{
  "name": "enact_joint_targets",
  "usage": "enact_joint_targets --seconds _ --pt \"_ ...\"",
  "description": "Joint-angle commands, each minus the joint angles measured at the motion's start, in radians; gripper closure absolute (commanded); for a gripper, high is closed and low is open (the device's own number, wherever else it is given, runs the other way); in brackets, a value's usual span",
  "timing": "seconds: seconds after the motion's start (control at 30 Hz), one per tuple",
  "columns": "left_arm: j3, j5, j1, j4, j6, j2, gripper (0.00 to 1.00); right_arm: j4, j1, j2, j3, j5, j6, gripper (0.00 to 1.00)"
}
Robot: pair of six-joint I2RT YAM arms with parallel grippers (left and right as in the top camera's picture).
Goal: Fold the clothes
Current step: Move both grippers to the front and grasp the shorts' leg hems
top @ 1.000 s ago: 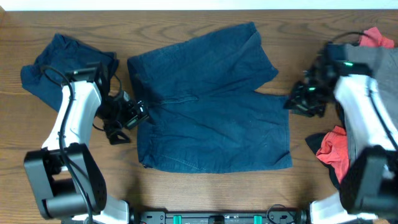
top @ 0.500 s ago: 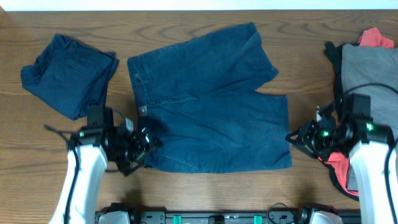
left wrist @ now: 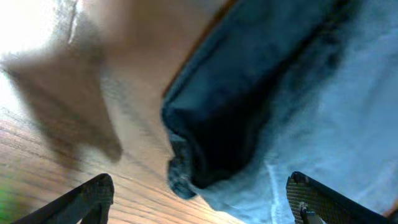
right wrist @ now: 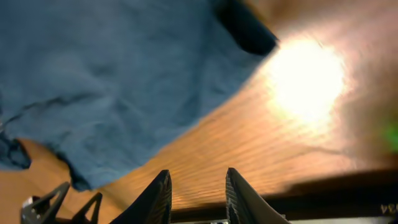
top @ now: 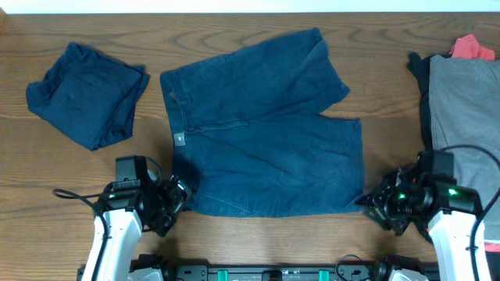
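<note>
A pair of dark navy shorts (top: 266, 133) lies spread flat in the middle of the table, waistband to the left. My left gripper (top: 173, 204) is at the front left corner of the shorts and stands wide open. In the left wrist view the corner of the shorts (left wrist: 205, 155) lies between its fingers (left wrist: 87, 199). My right gripper (top: 379, 204) is just off the front right corner, its jaws a narrow gap apart over bare wood (right wrist: 198, 196). The shorts' hem (right wrist: 112, 81) lies ahead of it, untouched.
Another navy piece (top: 86, 94) lies bunched at the back left. At the right edge a grey piece (top: 465, 101) rests on black fabric, with a red piece (top: 473, 47) behind it. The table's front edge is close behind both grippers.
Both arms have drawn back toward the front edge. The left went from the waistband side to the front left corner, the right from the back right to the front right corner.
</note>
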Motion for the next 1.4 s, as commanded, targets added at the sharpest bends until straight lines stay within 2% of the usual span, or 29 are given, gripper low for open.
enact_joint_targets --seconds 0.0,0.17,0.27,0.4,0.43,0.87,0.97,1.07,1.17,1.23,1.37 --pt "-0.029 -0.022 0.002 0.035 -0.034 0.026 0.15 0.01 -0.003 -0.006 -0.048 0.018 0.106 0.73" --pt "-0.031 -0.022 0.002 0.121 -0.034 0.05 0.35 0.026 -0.003 -0.006 -0.073 0.018 0.113 0.74" --pt "-0.031 -0.023 0.002 0.142 -0.034 0.065 0.51 0.031 -0.003 -0.006 -0.073 0.018 0.113 0.74" --pt "-0.031 -0.021 0.002 0.131 -0.034 0.089 0.91 0.033 -0.003 -0.006 -0.073 0.03 0.113 0.74" --pt "-0.031 -0.021 0.002 0.119 -0.034 0.091 0.94 0.032 -0.003 -0.006 -0.073 0.037 0.113 0.74" --pt "-0.031 -0.02 0.002 0.081 -0.008 0.09 0.94 -0.034 -0.003 -0.006 -0.101 0.165 0.185 0.8" --pt "-0.031 -0.021 0.002 0.071 0.018 0.09 0.94 0.032 -0.003 -0.006 -0.126 0.174 0.216 0.75" --pt "-0.031 -0.021 0.002 0.066 0.035 0.09 0.94 0.099 -0.003 -0.006 -0.153 0.174 0.229 0.63" --pt "-0.031 -0.021 0.002 0.063 0.039 0.09 0.94 0.154 -0.003 -0.006 -0.183 0.159 0.253 0.6" --pt "-0.031 -0.021 0.002 0.063 0.04 0.09 0.94 0.186 -0.003 -0.006 -0.202 0.158 0.281 0.53" --pt "-0.031 -0.021 0.002 0.063 0.042 0.09 0.94 0.246 -0.003 -0.006 -0.233 0.144 0.289 0.5"
